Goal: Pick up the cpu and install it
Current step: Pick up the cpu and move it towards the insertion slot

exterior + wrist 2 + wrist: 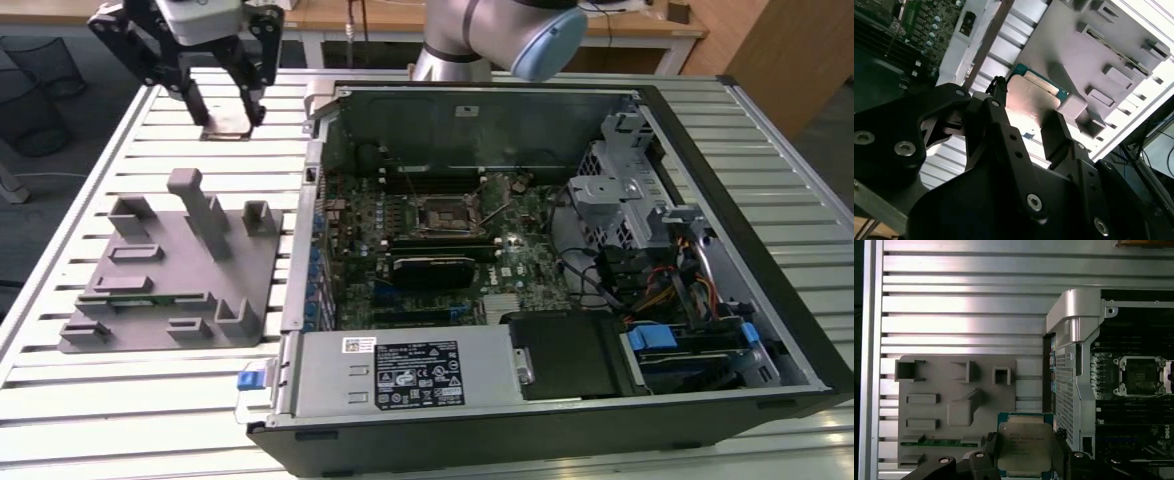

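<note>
Exterior view: the end effector (224,120) is clamped on the cpu (224,130), up over the slatted surface (134,400) at the exterior view's left, beyond the grey fixture (174,270) — pickup looks done. The socket (441,212) in the open computer case (467,120) sits empty, so installing is left.

Second wrist view: fingers (1054,135) pinch the chip's edges.

First wrist view: cpu (1025,447) well apart from the socket (1141,375).

Wooden desk (641,25) and wire bins (40,65) stand behind.
</note>
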You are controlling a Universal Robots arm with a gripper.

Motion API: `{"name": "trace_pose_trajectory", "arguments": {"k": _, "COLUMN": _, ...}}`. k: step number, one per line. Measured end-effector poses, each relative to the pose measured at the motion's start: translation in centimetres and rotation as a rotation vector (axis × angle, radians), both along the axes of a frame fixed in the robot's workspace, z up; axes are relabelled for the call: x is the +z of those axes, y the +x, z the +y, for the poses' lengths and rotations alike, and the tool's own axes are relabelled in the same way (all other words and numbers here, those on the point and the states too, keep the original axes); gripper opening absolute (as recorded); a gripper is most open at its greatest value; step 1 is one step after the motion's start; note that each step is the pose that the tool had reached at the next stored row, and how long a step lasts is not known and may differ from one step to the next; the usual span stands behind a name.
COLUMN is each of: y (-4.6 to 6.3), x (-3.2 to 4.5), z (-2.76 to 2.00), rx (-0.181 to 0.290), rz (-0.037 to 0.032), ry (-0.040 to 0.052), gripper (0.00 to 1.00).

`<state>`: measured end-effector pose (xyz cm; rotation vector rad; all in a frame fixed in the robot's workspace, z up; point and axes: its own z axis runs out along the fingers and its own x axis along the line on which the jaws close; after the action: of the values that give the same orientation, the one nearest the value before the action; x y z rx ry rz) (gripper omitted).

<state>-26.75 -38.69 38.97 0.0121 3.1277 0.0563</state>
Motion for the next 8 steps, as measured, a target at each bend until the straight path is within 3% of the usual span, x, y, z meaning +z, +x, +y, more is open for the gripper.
{"name": "trace_pose_trajectory", "arguments": {"k": 8, "y": 3.3, "x": -0.01, "z": 0.13, "rx": 0.000, "rz": -0.0002, "ry": 0.0001, "gripper": 0.52}}
